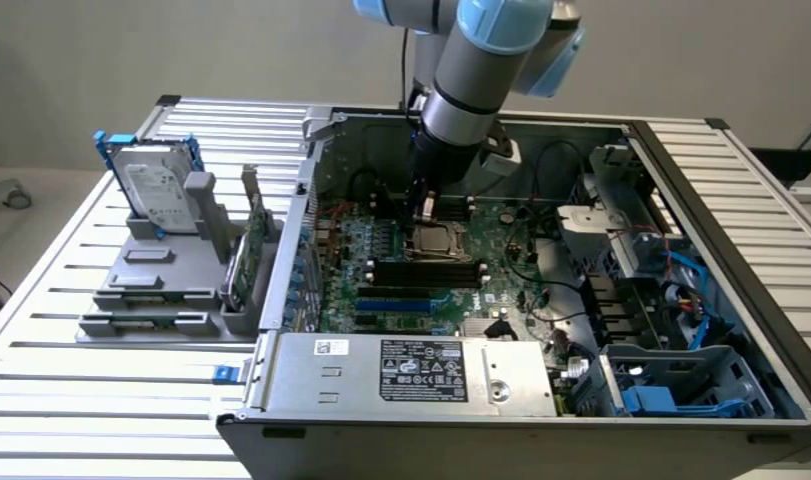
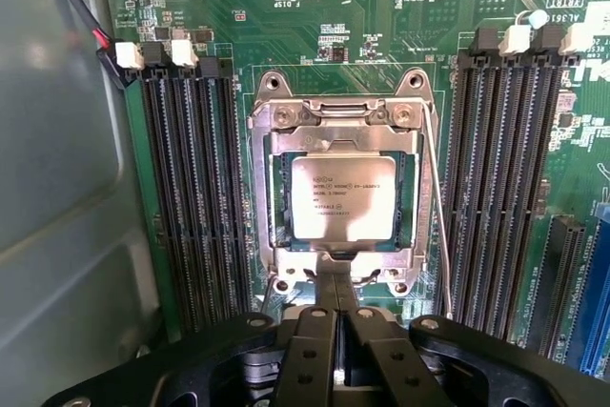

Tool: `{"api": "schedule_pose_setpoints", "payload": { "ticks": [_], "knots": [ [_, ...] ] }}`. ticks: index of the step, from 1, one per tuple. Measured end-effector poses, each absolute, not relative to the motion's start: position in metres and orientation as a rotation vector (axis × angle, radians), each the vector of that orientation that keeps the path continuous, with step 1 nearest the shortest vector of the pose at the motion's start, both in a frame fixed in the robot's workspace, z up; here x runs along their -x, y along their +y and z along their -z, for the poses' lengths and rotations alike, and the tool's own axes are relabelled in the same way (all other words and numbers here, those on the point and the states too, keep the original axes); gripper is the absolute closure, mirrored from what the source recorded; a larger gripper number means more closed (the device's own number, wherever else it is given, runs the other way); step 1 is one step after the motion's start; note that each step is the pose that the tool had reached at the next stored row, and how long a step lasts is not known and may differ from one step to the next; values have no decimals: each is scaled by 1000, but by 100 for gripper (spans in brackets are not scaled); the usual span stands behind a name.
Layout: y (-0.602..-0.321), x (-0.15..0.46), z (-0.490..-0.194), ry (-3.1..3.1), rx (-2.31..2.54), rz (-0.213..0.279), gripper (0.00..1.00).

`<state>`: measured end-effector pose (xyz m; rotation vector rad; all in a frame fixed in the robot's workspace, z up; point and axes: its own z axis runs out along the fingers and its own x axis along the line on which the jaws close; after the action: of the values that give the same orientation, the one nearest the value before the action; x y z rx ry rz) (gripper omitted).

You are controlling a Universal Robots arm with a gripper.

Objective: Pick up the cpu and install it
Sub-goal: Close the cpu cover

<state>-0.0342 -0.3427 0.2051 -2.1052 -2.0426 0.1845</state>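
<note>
A: Entry one, the setting?
B: Grey wall (image 1: 178, 50) behind. A slatted aluminium table (image 1: 58, 390), and on it you have an open computer case (image 1: 378, 445) with its motherboard (image 1: 419, 290) facing up.

A: Beside the case?
B: At the exterior view's left, a grey fixture (image 1: 152, 290) holds a hard drive (image 1: 154, 185) upright in a blue bracket, apart from the case.

A: Edges and clearance?
B: Case walls ring the board. A power supply (image 1: 405, 375) runs along the near edge. Cables and drive bays crowd the exterior view's right. The arm (image 1: 479, 70) comes in through the open top, over mid-board.

A: Gripper?
B: The gripper (image 1: 428, 205) hangs just above the socket. In the wrist view its fingers (image 2: 319, 350) are drawn narrow, nearly together, holding nothing. The tips lie at the socket frame's (image 2: 343, 121) edge, and you cannot tell whether they touch it.

A: The cpu?
B: The cpu (image 2: 343, 197) lies flat in the socket, silvery top up, within the frame. Black memory slots (image 2: 191, 188) run along both sides.
</note>
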Motion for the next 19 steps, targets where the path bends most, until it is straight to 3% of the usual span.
{"api": "schedule_pose_setpoints", "payload": {
  "ticks": [19],
  "knots": [
    [-344,34,-195,-2043,2105,-185,89]
  ]
}}
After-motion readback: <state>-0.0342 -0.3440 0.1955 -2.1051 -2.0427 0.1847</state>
